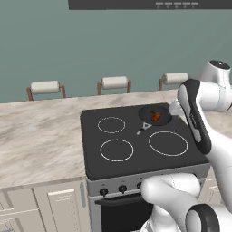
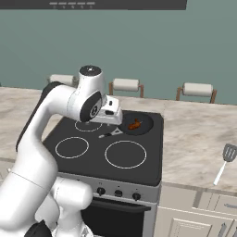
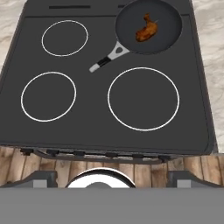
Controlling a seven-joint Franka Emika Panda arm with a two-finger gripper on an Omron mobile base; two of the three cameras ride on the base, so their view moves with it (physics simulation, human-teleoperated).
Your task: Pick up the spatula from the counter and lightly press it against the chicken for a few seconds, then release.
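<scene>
- While the white arm [image 2: 44,122] arches over the black glass stovetop [image 2: 97,139], its 2-finger gripper [image 3: 112,178] faces down, jaws wide, empty.
- Grey slotted metal spatula [image 2: 228,153]: counter, right of stovetop.
- Brown chicken piece [image 3: 146,29]: stovetop's rear-right ring.

I see flat, even light; the matte black stove top [image 3: 96,127] reads uniformly dark, the pale marbled bench [image 1: 41,136] at nine o'clock brightest. Outlines look slightly soft throughout.
</scene>
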